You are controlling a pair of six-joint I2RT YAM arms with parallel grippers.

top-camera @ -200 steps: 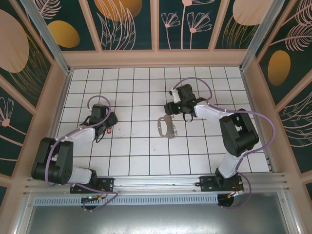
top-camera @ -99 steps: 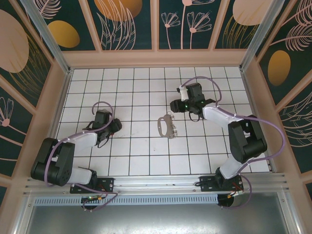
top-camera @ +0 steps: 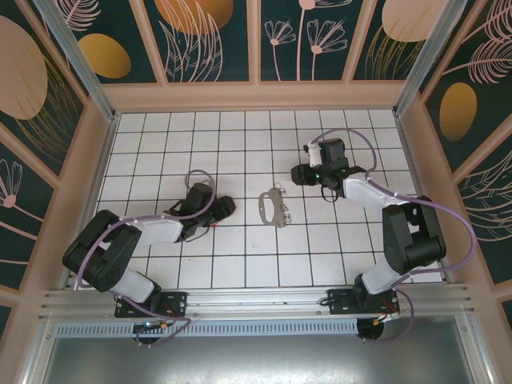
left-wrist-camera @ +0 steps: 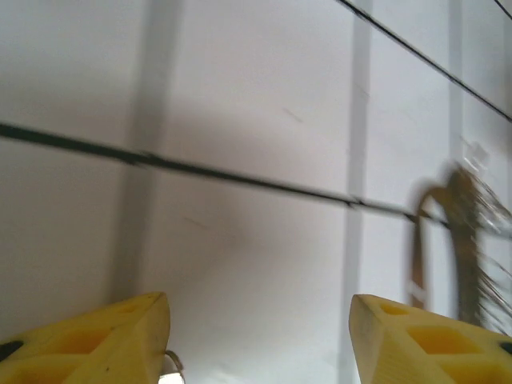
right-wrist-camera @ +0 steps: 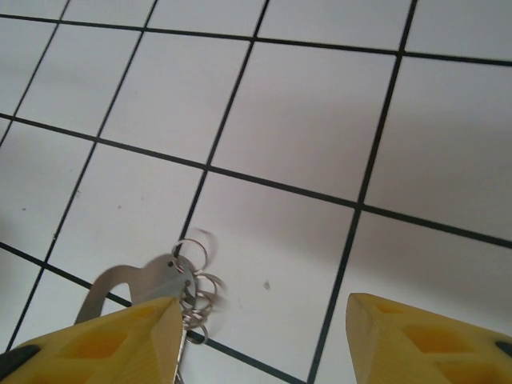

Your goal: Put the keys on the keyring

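Note:
The pale grey keyring lies flat on the white tiled floor at mid table, with small split rings bunched at its right side. My left gripper lies low just left of it and points at it. Its yellow fingers stand apart over bare tile, with the keyring blurred ahead on the right. A small metal loop peeks by the left finger's inner edge. My right gripper hovers up and right of the keyring, open. The keyring and rings show beside its left finger.
Wooden walls with patterned panels enclose the tiled floor on three sides. An aluminium rail with both arm bases runs along the near edge. Purple cables loop over both arms.
My left arm has swung right across the floor to the keyring, its jaws narrowing a little. My right gripper has drawn back to the right, away from the keyring, which has stayed put.

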